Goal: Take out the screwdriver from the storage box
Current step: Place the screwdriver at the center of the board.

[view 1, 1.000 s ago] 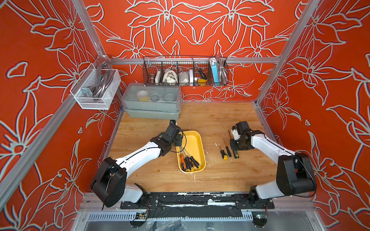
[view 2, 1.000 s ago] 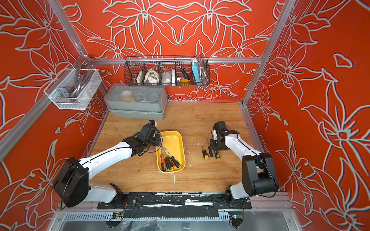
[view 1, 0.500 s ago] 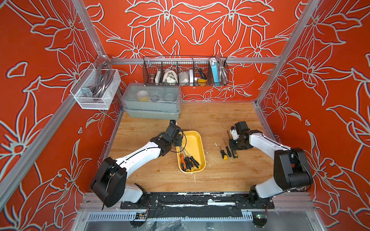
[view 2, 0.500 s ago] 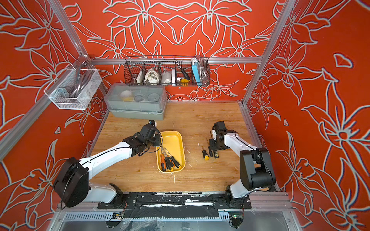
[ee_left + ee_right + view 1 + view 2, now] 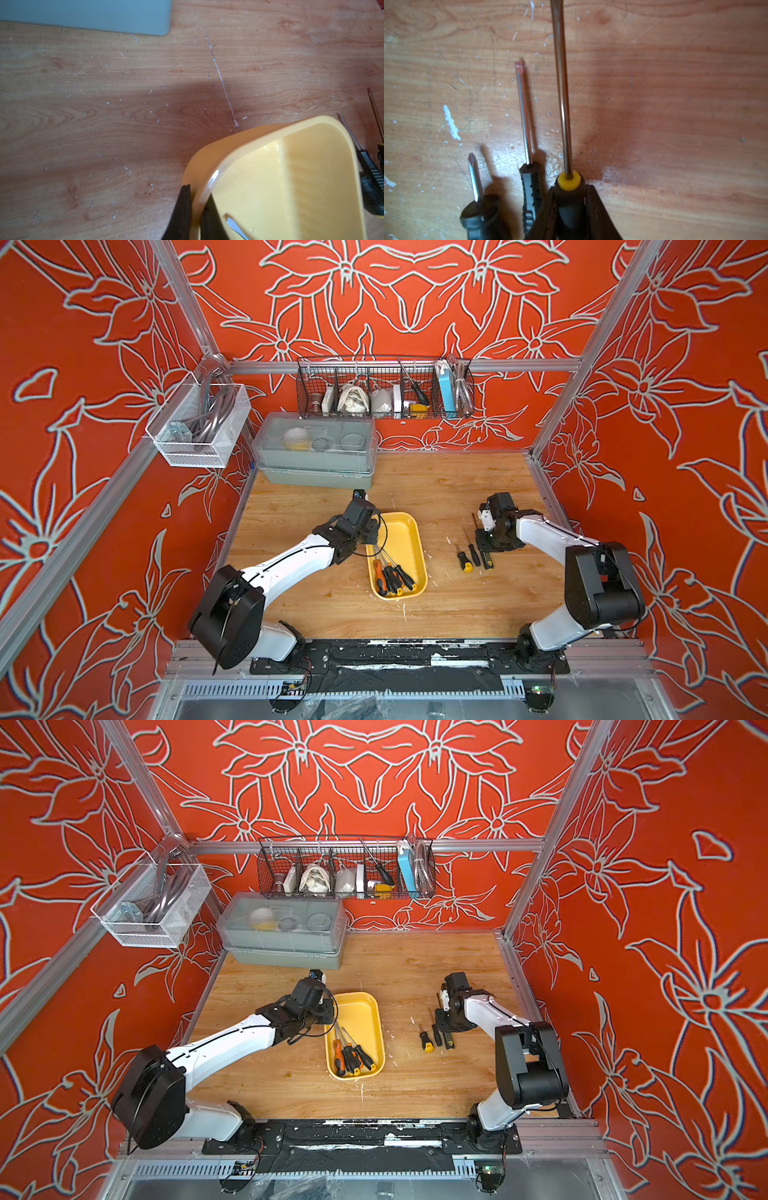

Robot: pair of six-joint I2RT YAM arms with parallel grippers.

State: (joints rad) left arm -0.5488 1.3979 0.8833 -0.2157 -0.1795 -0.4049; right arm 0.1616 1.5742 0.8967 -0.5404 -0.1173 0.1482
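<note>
Set-down: our right fingers pinch the screwdriver beside two others, left fingers clamp the tray rim; next we release.

Wooden tabletop: scratched, flecked white. Yellow storage box is set on it, its rim pinched between the fingers of the left gripper. Grey box is seen well beyond those fingers. Stubby screwdriver and slim screwdriver are laid just beside the fingers of the right gripper. Third screwdriver is clamped between them; contact with the wood cannot be told.
</note>
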